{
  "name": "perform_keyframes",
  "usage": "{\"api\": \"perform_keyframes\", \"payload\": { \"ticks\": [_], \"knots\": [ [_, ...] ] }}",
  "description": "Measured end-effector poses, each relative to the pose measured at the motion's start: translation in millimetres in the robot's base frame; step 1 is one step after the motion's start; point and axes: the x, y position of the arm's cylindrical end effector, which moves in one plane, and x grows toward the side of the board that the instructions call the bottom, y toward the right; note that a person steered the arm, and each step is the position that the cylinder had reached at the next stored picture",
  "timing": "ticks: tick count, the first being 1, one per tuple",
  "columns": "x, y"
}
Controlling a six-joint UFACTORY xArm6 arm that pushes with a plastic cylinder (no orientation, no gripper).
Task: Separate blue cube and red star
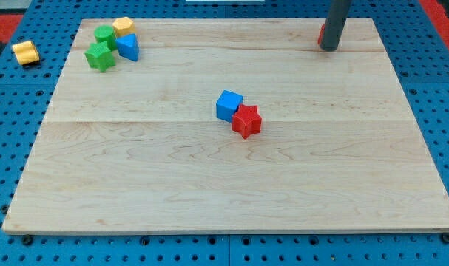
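Lying bare, pale wooden board, blue pegboard around it

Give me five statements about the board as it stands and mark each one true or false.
1. The blue cube and the red star touch. True.
2. My tip rests against the red star. False: it stands far off, near the view's top right.
3. The blue cube lies to the view's left of the red star. True.
4. A cluster of blocks sits at the view's bottom right. False: the green blocks, a yellow block and a second blue block cluster at the top left.
5. One yellow block lies off the wooden board. True.
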Motion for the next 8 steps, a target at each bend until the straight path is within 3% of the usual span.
{"api": "perform_keyframes", "payload": {
  "ticks": [1, 2, 3, 4, 8],
  "knots": [
    [36.1, 28.9],
    [149.7, 13.9],
    [238.5, -57.9],
    [300.5, -118.7],
    [312.9, -122.8]
  ]
}}
